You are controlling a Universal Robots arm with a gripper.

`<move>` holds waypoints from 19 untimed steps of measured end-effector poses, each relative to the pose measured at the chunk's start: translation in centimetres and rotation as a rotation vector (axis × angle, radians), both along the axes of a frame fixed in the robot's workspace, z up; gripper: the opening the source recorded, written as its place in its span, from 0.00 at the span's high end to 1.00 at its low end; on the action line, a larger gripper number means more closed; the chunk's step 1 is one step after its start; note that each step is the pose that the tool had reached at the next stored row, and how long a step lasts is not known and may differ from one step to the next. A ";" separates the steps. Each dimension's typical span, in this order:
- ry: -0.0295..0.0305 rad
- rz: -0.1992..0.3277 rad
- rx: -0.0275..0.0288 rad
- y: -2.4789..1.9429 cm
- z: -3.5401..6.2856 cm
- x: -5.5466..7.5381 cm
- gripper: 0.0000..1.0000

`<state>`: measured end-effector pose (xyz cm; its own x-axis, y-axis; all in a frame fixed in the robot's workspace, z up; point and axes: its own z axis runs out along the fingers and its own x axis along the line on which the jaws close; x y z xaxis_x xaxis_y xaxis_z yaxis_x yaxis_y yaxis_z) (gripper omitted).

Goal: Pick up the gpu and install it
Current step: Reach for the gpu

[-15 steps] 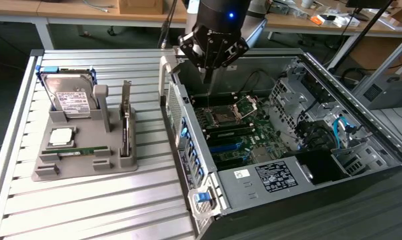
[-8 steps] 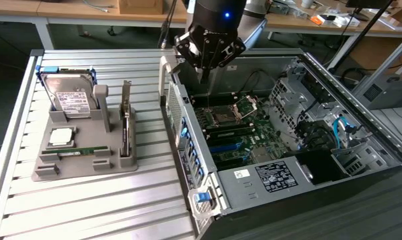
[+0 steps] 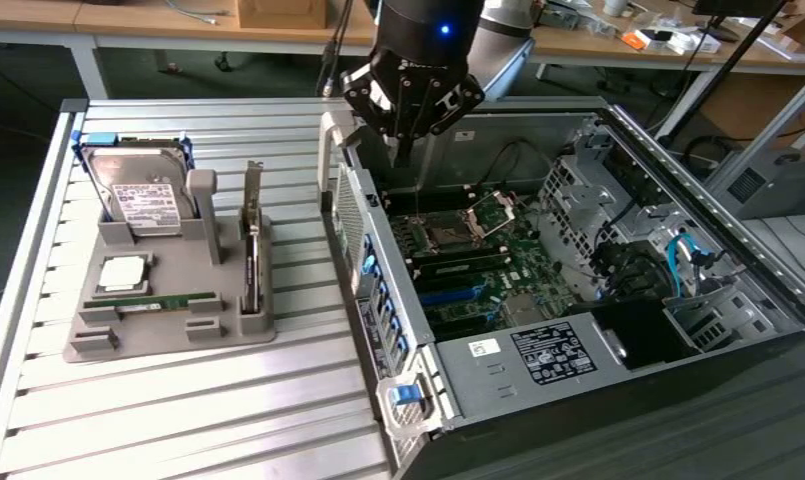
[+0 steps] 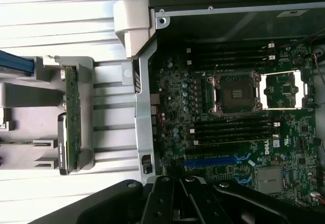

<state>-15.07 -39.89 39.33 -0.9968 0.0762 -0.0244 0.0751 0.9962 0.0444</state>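
Note:
The gpu (image 3: 253, 235) is a thin dark green card with a pale metal bracket. It stands on edge in a slot of the grey holder (image 3: 175, 335), on the exterior view's left. In the wrist view the gpu (image 4: 72, 117) appears edge-on beside the case wall. My black gripper (image 3: 399, 150) hangs above the far corner of the open computer case (image 3: 536, 385), to the exterior view's right of the gpu and apart from it. Its fingers (image 4: 175, 193) are shut with nothing between them. Below lies the motherboard with its blue expansion slot (image 4: 213, 160).
The holder also carries a silver hard drive (image 3: 138, 195), a CPU (image 3: 122, 272) and a narrow RAM stick (image 3: 162, 300). All of it rests on a ribbed metal table (image 3: 175, 420). The case's tall side wall (image 3: 355, 230) stands between the holder and the motherboard's CPU socket (image 3: 449, 235).

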 end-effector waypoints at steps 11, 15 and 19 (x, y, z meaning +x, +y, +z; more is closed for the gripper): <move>-0.0005 0.000 0.0000 0.00 0.00 -1.7 0.89; -0.0005 0.000 0.0000 0.00 0.00 -2.2 0.89; -0.0004 0.000 0.0000 0.00 0.00 -2.9 0.89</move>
